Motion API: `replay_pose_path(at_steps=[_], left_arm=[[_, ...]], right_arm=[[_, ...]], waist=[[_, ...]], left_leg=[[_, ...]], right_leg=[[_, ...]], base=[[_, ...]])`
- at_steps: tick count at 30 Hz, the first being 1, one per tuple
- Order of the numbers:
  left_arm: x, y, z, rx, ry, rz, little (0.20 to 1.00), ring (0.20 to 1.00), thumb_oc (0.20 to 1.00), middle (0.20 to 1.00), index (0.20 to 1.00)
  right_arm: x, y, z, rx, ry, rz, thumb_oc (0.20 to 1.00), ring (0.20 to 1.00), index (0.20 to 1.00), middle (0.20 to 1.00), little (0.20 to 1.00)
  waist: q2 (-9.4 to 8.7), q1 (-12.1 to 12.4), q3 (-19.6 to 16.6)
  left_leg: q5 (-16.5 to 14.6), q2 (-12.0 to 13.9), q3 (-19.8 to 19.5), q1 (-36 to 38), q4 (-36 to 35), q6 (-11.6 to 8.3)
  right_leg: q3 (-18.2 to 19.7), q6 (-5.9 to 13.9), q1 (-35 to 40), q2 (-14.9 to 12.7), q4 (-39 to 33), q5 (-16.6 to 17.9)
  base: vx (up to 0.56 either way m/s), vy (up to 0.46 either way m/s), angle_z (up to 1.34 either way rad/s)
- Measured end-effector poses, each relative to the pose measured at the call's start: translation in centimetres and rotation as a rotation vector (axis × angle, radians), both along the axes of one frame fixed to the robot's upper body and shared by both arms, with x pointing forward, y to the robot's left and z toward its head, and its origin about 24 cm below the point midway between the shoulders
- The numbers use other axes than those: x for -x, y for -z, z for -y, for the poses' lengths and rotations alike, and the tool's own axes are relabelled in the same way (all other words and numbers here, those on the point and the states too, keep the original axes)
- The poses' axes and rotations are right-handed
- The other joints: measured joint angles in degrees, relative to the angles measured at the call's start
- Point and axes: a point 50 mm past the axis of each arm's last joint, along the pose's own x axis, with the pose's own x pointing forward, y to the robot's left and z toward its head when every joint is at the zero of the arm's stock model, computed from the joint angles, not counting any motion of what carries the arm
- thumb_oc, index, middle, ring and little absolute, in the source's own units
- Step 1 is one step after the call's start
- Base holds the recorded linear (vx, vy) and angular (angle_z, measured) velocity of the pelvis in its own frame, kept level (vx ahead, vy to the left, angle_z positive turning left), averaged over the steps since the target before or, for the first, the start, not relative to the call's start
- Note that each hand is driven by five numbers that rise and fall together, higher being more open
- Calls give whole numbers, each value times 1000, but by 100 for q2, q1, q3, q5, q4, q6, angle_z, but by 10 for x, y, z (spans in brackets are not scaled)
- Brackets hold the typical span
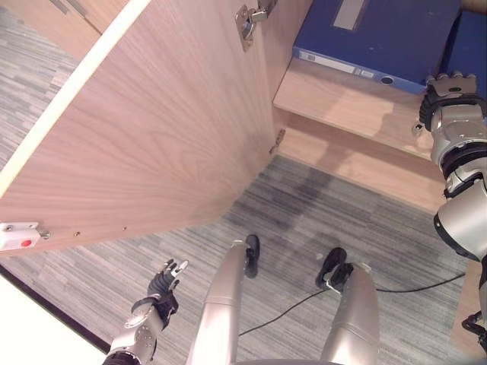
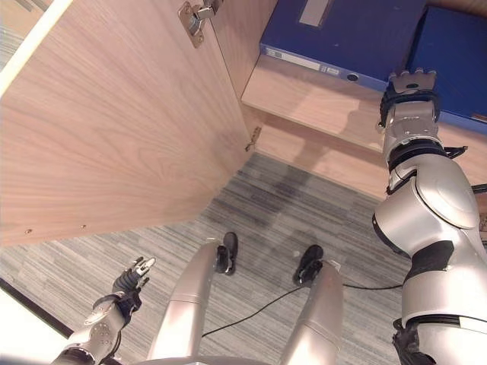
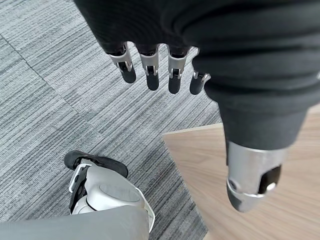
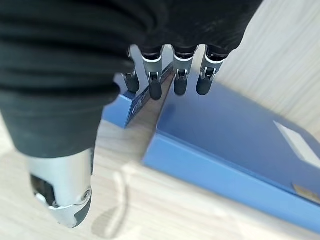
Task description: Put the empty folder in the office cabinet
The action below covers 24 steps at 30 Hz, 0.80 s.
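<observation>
Folder (image 1: 365, 34) lies flat on the cabinet shelf (image 1: 342, 103), spine outward, beside a second blue one (image 2: 456, 61); you would judge it placed. Your right hand (image 2: 409, 91) hovers at the shelf edge with fingers straight and relaxed, gripping nothing, likely a release pose. Door (image 1: 144, 129) stands wide open, giving you access. Left hand (image 1: 163, 285) hangs low over the carpet (image 1: 304, 205), fingers loosely spread, idle.

A light wooden cabinet shelf (image 1: 342, 103) carries two blue folders lying flat. The larger folder (image 1: 380, 34) lies toward the shelf's left end, with the second folder (image 1: 468, 46) just beside it on the right. Grey striped carpet floor (image 1: 304, 220) lies below the shelf's front edge.
</observation>
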Motion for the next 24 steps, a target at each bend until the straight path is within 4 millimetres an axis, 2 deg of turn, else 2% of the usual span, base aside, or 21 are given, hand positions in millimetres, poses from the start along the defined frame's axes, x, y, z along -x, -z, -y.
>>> replay_pose_path(at_steps=[3,5,9,14,16,17,18,20,24], left_arm=[[-4,-1,1,5,1,-1,1000,1000,1000,1000,1000],[-4,-1,2,9,4,-4,1000,1000,1000,1000,1000],[-8,-3,3,12,12,6,1000,1000,1000,1000,1000],[-9,-4,4,13,12,10,1000,1000,1000,1000,1000],[-9,-4,4,14,12,10,1000,1000,1000,1000,1000],[-8,-4,3,13,12,12,1000,1000,1000,1000,1000],[-8,-4,3,13,12,9,1000,1000,1000,1000,1000],[-9,-4,3,13,13,14,1000,1000,1000,1000,1000],[-5,-2,1,6,2,2,1000,1000,1000,1000,1000]], right_arm=[[10,-7,19,6,49,-14,1000,1000,1000,1000,1000],[25,11,45,-15,152,-56,1000,1000,1000,1000,1000],[46,37,74,-26,292,-108,1000,1000,1000,1000,1000],[53,43,81,-53,334,-117,1000,1000,1000,1000,1000],[47,36,74,-66,313,-99,1000,1000,1000,1000,1000],[36,30,60,-74,255,-81,1000,1000,1000,1000,1000],[25,14,44,-94,199,-31,1000,1000,1000,1000,1000],[7,-26,10,-24,49,58,1000,1000,1000,1000,1000],[0,-87,-32,92,-124,225,1000,1000,1000,1000,1000]], waist=[[-5,30,-3],[-57,26,-22],[-109,-92,-49],[-120,-148,-58],[-116,-148,-63],[-104,-122,-82],[-78,-125,-98],[-35,-34,-124],[-26,143,-150]], left_leg=[[10,-30,-24,-35,11,-9],[13,-46,-27,-44,11,-5],[10,-93,-19,-51,23,17],[10,-93,-15,-67,46,23],[10,-92,-4,-83,59,23],[13,-90,-7,-115,75,24],[12,-79,-1,-153,102,24],[22,-76,-8,-181,104,11],[23,-75,-11,-170,83,9]], right_leg=[[-7,6,-24,-28,29,-8],[-11,9,-28,-42,27,-9],[0,18,-23,-100,29,-16],[14,14,-44,-99,38,-18],[29,14,-78,-99,60,-17],[30,18,-107,-103,94,-16],[37,23,-152,-103,125,-13],[36,22,-196,-103,144,-13],[27,17,-188,-104,129,-18]], base=[[2,-13,6],[-1,-7,4],[-1,2,2],[0,0,0],[0,0,0],[0,0,0],[0,0,0],[0,0,0],[0,0,0]])
